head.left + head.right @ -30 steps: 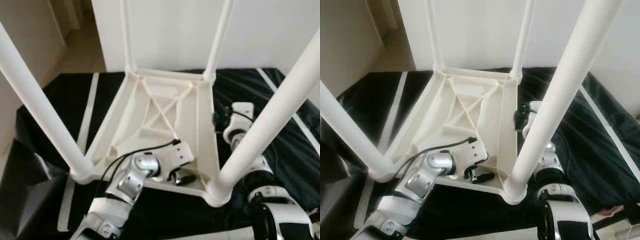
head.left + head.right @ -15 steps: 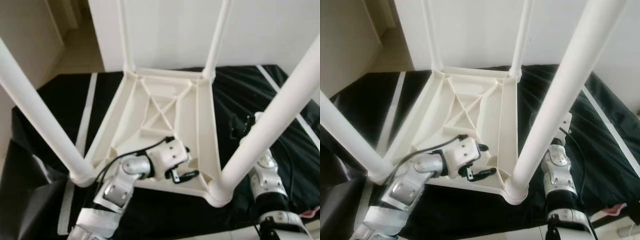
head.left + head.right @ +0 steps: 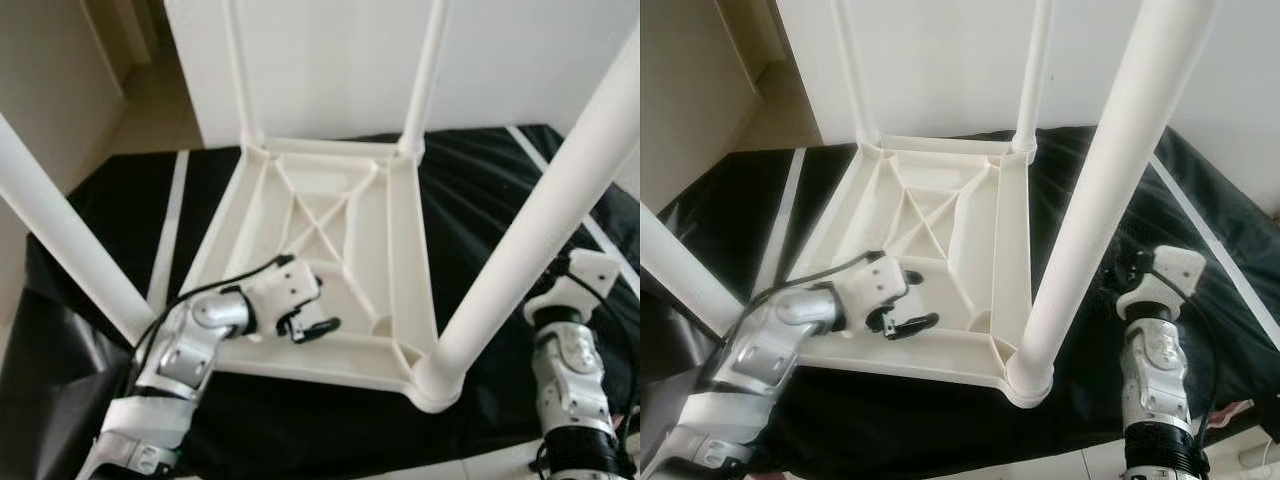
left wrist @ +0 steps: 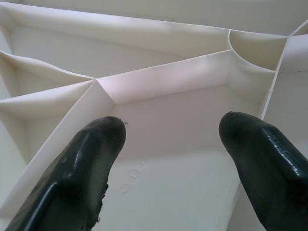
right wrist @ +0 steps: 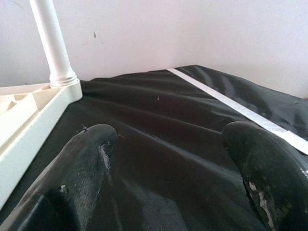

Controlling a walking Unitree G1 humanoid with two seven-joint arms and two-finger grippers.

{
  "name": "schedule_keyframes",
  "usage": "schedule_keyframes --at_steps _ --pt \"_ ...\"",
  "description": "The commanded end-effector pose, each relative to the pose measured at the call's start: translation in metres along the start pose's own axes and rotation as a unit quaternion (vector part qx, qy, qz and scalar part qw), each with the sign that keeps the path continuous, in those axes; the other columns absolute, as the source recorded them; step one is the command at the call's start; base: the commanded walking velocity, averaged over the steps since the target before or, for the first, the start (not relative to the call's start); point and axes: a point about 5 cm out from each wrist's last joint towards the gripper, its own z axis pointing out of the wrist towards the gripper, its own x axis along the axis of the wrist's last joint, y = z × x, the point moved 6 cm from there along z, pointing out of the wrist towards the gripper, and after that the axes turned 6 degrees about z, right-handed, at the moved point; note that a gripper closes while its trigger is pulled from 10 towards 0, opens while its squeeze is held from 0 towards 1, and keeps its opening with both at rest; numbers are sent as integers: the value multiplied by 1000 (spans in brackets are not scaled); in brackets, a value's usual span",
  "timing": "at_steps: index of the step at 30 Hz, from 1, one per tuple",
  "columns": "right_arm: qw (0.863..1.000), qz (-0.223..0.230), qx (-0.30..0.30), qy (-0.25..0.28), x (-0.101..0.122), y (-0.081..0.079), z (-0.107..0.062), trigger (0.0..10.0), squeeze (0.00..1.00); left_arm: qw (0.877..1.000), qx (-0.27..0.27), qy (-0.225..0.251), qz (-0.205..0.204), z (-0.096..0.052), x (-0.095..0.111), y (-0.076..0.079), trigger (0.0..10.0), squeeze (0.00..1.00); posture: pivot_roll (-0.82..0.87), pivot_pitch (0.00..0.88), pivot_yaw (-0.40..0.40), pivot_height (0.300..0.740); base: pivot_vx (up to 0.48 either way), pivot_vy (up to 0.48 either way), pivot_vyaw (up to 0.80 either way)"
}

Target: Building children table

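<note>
On a black sheet (image 3: 480, 190), the upturned table (image 3: 330, 210) has four legs fitted, seemingly firmly; left gripper (image 4: 171, 144) spread over its ribs, right gripper (image 5: 168, 159) spread beside it

The left arm bends inward, its left gripper (image 3: 312, 327) low with fingers (image 4: 91, 159) spread apart. The right arm reaches forward beside the table's right side, right gripper (image 5: 171, 159) fingers parted too.

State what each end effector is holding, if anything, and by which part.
Nothing is held. The left end effector is open inside the upturned table's ribbed underside; the right end effector is open above the black sheet.
</note>
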Motion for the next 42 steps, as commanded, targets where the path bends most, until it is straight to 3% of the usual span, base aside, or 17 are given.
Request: schedule_keyframes --at_steps 1,3,4,8,13,15,17,23,25,27,30,31,34,36,37,39,42 --pt "1000 1 -5 -8 -3 3 -2 10000 0 999 27 -34 -16 -6 -20 -3 10000 0 -20 13 25 740 0 0 0" --pt "1000 -6 0 -12 -3 3 -5 10000 0 997 30 -70 -22 -27 -45 -5 10000 0 -21 19 21 740 0 0 0" --pt "1000 -6 0 -12 -3 3 -5 10000 0 997 30 -70 -22 -27 -45 -5 10000 0 -21 19 21 740 0 0 0" --pt "996 -35 -2 -80 -29 -4 -5 10000 0 994 11 -106 -34 -61 -72 5 10000 0 -16 26 14 740 0 0 0" --pt "990 -50 -2 -131 -48 -10 -5 10000 0 993 -14 -104 -48 -74 -75 16 10000 0 -10 29 9 740 0 0 0" --pt "985 -57 26 -161 -61 -29 -2 10000 0 993 -46 -89 -70 -85 -72 33 10000 0 -5 31 7 740 0 0 0" --pt "984 -57 38 -165 -62 -39 1 10000 0 992 -53 -79 -77 -87 -68 38 10000 0 4 32 1 740 0 0 0" --pt "982 -55 61 -171 -64 -56 8 10000 0 992 -62 -61 -94 -89 -62 45 10000 0 14 32 -3 740 0 0 0" --pt "980 -52 76 -176 -64 -70 16 10000 0 991 -71 -50 -106 -89 -58 53 10000 0 22 32 -10 740 0 0 0" --pt "980 -52 76 -176 -64 -70 16 10000 0 991 -71 -50 -106 -89 -58 53 10000 0 22 32 -10 740 0 0 0" --pt "977 -43 99 -183 -64 -88 25 10000 0 989 -77 -39 -119 -86 -53 61 10000 0 27 31 -15 740 0 0 0" --pt "974 -36 116 -192 -66 -100 29 10000 0 989 -78 -31 -120 -82 -48 65 10000 0 34 27 -22 740 0 0 0" --pt "971 -34 128 -197 -67 -110 33 10000 0 989 -77 -25 -121 -78 -45 67 10000 0 36 25 -23 740 0 0 0" --pt "965 -32 163 -202 -67 -132 36 10000 0 989 -78 -6 -124 -69 -34 73 10000 0 39 19 -24 740 0 0 0" --pt "965 -32 163 -202 -67 -132 36 10000 0 989 -78 -6 -124 -69 -34 73 10000 0 39 19 -24 740 0 0 0" --pt "958 -33 196 -208 -67 -151 37 10000 0 989 -78 11 -128 -59 -25 76 10000 0 44 10 -28 740 0 0 0" --pt "952 -32 216 -215 -68 -162 36 10000 0 989 -74 23 -128 -49 -18 77 10000 0 45 7 -28 740 0 0 0"
